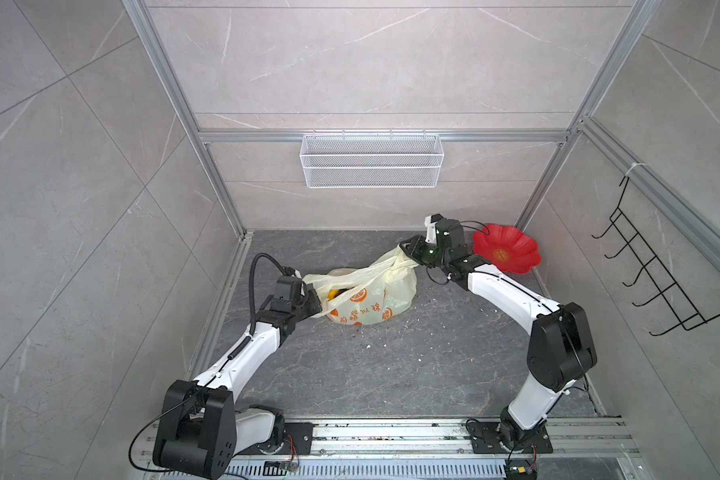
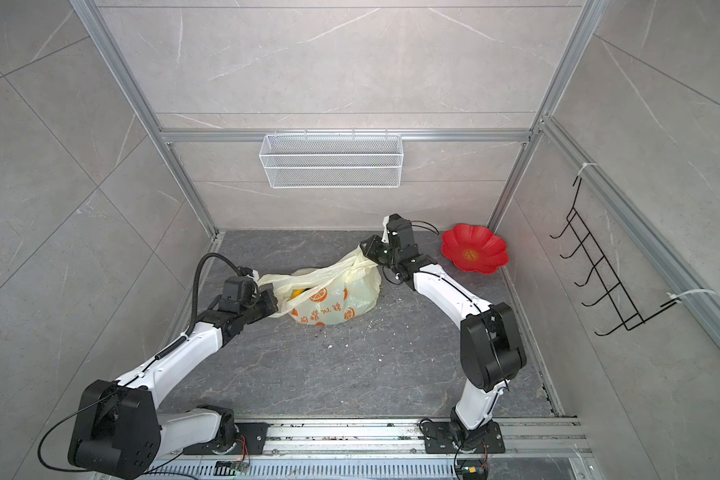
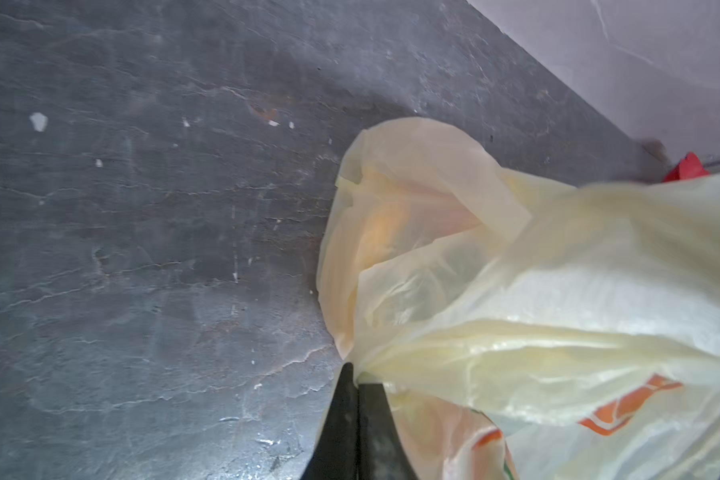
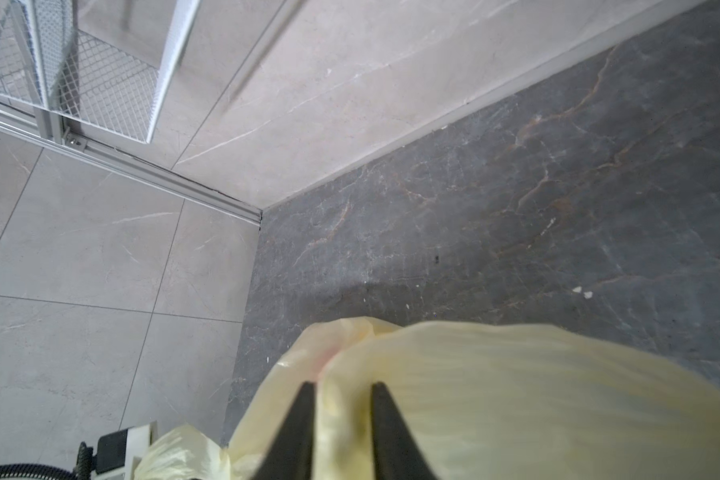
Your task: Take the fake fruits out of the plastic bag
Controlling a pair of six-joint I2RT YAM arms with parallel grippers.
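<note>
Left end effector [image 3: 356, 374] clamped, right [image 4: 342, 386] parted

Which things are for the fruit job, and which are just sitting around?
For the job: plastic bag; fake fruits peeking out inside it; left gripper and right gripper at its handles.
Just there: red plate; white wire basket; black hook rack.
</note>
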